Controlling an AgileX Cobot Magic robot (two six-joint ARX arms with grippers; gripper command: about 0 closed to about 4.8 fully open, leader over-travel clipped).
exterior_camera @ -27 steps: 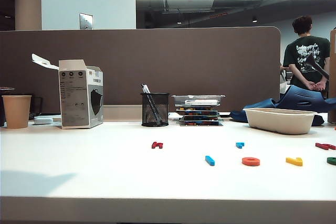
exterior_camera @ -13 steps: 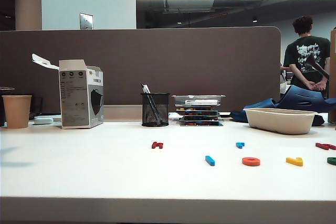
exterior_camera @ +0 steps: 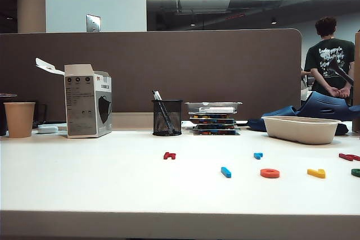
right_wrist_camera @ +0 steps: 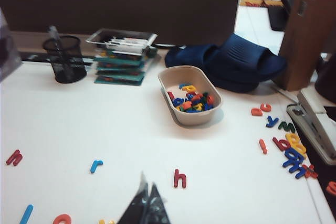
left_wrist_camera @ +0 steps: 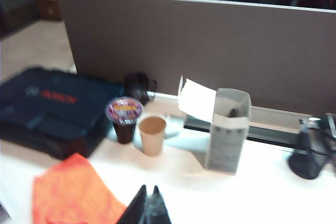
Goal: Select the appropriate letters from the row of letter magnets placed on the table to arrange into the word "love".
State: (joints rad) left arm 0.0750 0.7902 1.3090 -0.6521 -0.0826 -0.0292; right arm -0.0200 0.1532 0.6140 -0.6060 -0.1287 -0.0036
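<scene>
The row of letter magnets lies on the white table (exterior_camera: 112, 184). In the exterior view I see the blue straight bar (exterior_camera: 225, 172), the orange ring (exterior_camera: 270, 173), the yellow angular piece (exterior_camera: 316, 172) and, at the right edge, the green piece (exterior_camera: 355, 172). Neither gripper shows in that view. My right gripper (right_wrist_camera: 147, 183) hangs almost shut above the table, near a dark red h (right_wrist_camera: 180, 178), with the blue bar (right_wrist_camera: 26, 213) and orange ring (right_wrist_camera: 62, 219) off to one side. My left gripper (left_wrist_camera: 148, 189) is shut and empty, far from the letters, beside an orange cloth (left_wrist_camera: 71, 195).
A dark red h-like piece (exterior_camera: 169, 155), a short blue piece (exterior_camera: 257, 155) and a red piece (exterior_camera: 349, 157) also lie in the row. At the back stand a mesh pen cup (exterior_camera: 166, 117), a box (exterior_camera: 87, 100), a paper cup (exterior_camera: 19, 119) and a beige tray (exterior_camera: 300, 129) of spare letters.
A shadow on the table's left side has shrunk and gone. The letters have not moved, and no gripper has come into the exterior view.
</scene>
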